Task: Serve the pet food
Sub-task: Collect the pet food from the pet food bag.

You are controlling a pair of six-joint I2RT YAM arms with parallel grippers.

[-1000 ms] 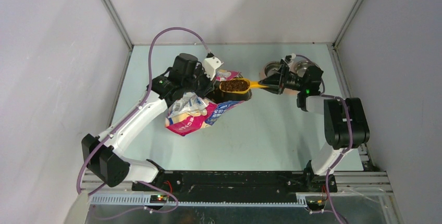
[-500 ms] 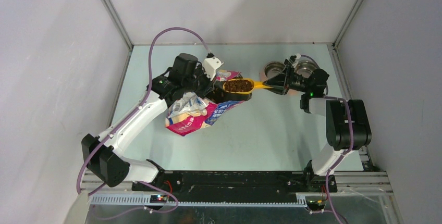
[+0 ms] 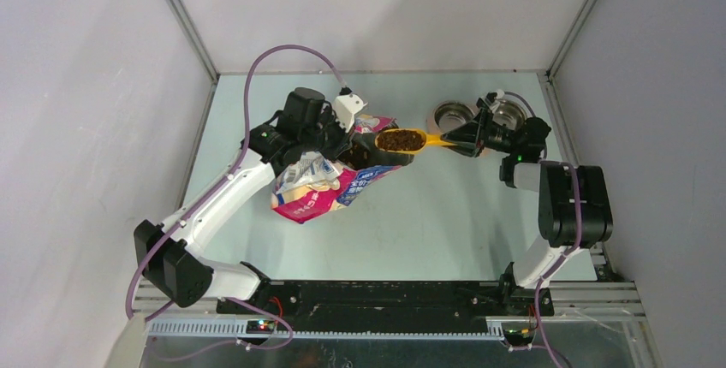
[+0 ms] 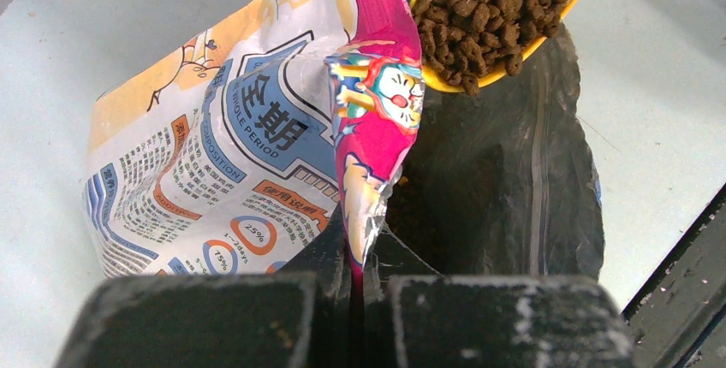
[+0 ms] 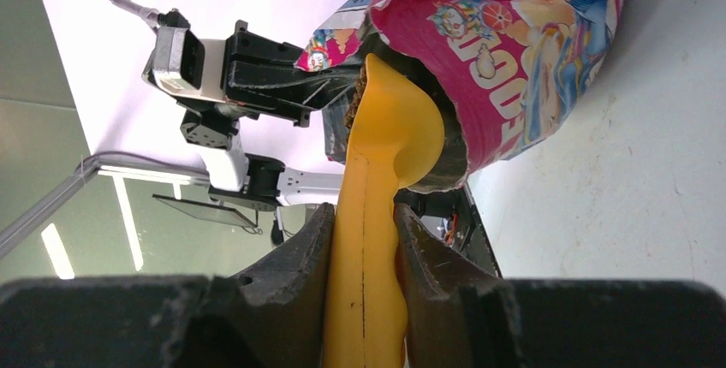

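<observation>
The pet food [image 3: 399, 139] fills a yellow scoop [image 3: 411, 140] held level just above the open mouth of the pink-and-blue bag [image 3: 318, 186]. My right gripper [image 3: 454, 138] is shut on the scoop's handle [image 5: 366, 248], one finger on each side. In the left wrist view the kibble [image 4: 496, 4] is heaped in the scoop's bowl [image 4: 438, 82] over the bag's dark inside. My left gripper [image 4: 364, 252] is shut on the bag's torn pink rim [image 4: 377, 128] and holds the mouth open. More kibble lies deep in the bag [image 4: 419, 214].
Two steel bowls [image 3: 452, 115] [image 3: 507, 111] stand side by side at the back right, just behind my right gripper. The bag is held up left of the table's middle. Grey walls enclose the table on three sides.
My right gripper has drawn the filled scoop a little to the right, out of the bag's mouth toward the bowls. The left arm and the bag have stayed put.
</observation>
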